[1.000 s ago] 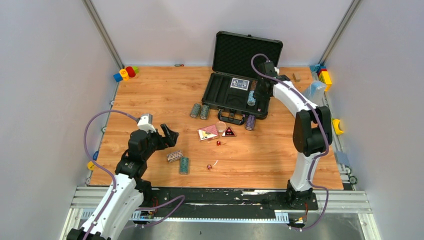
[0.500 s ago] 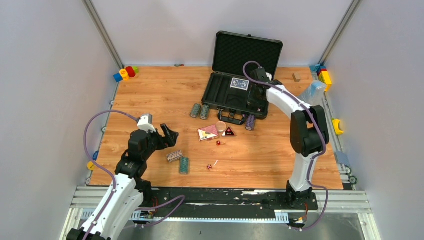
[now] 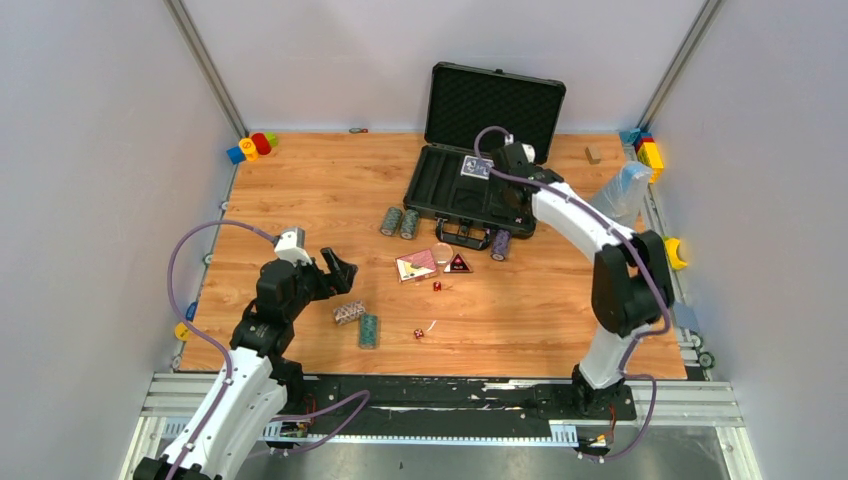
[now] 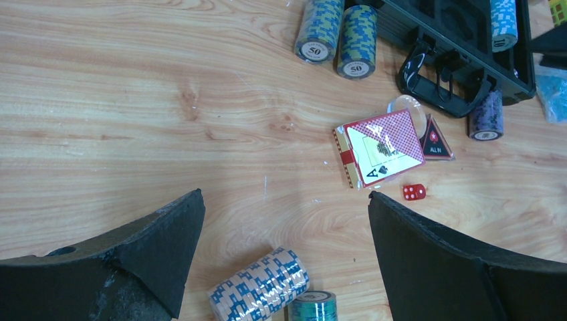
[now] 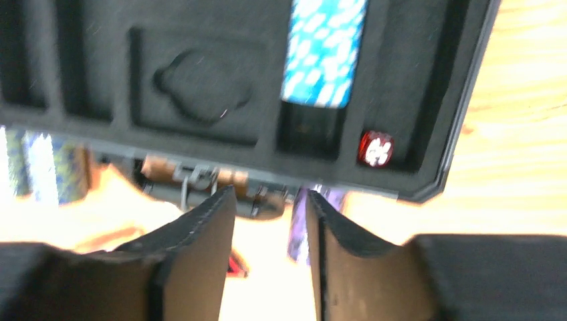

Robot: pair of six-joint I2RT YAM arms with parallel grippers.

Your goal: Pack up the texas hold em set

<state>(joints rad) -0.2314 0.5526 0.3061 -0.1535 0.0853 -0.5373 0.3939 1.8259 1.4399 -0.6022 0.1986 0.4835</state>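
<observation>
Right now the L gripper [image 4: 284,200] is hanging above the table [image 3: 300,190] w/ fingers spread wide, gripping nothing. In the gap btw its fingers, back toward the wrist, a blue-tan chip roll [image 4: 261,291] & a teal roll [image 4: 313,309] are lying just beside each other. Just ahead of the fingertip on the view's right a red die [image 4: 414,192] is sitting. A bit further out a card deck [image 4: 384,154] is lying w/ the triangular button [image 4: 434,139] just beside it. Well ahead, two green-blue rolls [image 4: 321,30] are lying side by side. Out past the deck the case [image 4: 468,33] is standing open, its handle [image 4: 441,80] facing this gripper & a purple roll [image 4: 486,115] just beside the handle. The R gripper [image 5: 269,194] is hovering over the case's front edge, fingers only a narrow gap apart, nothing btw them. Ahead of its tips a light-blue roll [image 5: 324,50] is lying in a foam slot, & a 2nd die [image 5: 375,148] is sitting in the small compartment next to it, toward the case's corner. In the overhead view a blue-backed deck [image 3: 478,168] is lying in the case beside the R wrist.
</observation>
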